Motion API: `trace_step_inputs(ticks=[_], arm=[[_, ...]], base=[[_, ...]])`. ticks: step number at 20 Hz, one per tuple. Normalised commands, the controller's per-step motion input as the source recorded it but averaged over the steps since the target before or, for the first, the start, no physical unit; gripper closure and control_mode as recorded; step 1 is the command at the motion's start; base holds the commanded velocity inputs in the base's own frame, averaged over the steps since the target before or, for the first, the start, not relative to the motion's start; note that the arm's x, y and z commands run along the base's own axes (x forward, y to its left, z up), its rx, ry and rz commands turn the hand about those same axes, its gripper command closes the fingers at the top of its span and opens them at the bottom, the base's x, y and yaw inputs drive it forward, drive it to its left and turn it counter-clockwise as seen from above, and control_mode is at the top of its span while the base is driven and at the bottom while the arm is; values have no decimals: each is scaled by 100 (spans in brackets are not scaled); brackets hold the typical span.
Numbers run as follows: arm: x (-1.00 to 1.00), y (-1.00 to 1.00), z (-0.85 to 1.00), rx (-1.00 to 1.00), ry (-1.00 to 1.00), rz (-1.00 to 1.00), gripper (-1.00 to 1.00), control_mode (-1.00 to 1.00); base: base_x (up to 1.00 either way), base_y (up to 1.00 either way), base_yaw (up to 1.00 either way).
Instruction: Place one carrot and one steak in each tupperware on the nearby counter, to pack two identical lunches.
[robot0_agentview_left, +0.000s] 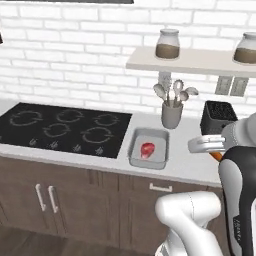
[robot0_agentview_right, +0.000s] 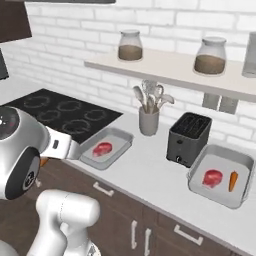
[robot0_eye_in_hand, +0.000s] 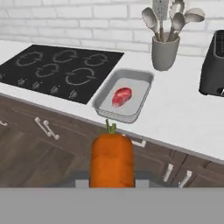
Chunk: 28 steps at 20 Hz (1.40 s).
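1. A white brick wall backs the kitchen, with a pale shelf fixed to it bearing two glass jars of brown stuff.
2. The pale counter runs over dark brown cabinets with silver bar handles.
3. A black stovetop is set into the counter at its left end.
4. A black toaster stands on the counter between the two trays.
5. The left tray lies just beside the stovetop and holds one steak.
6. The right tray lies to the right of the toaster and holds a steak and a carrot side by side, apart.
7. A grey cup of utensils stands behind the left tray, near the wall.
8. The gripper hangs out in front of the counter edge, above the cabinet fronts, closed around a second carrot, green stub pointing away; the fingertips themselves are probably hidden behind it.
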Motion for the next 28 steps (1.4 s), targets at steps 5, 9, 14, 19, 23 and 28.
trace_step_inputs(ticks=[5,9,14,19,23,28], arm=[[0,0,0,0,0,0,100,100],[0,0,0,0,0,0,100,100],[0,0,0,0,0,0,100,100],[26,-25,-31,0,11,-7,100,-100],[31,0,-72,0,20,1,100,-100],[45,17,-76,-6,10,4,100,-100]], base=[[78,53,-62],[4,75,-50],[1,19,-36],[0,0,0],[0,0,0],[0,0,0]])
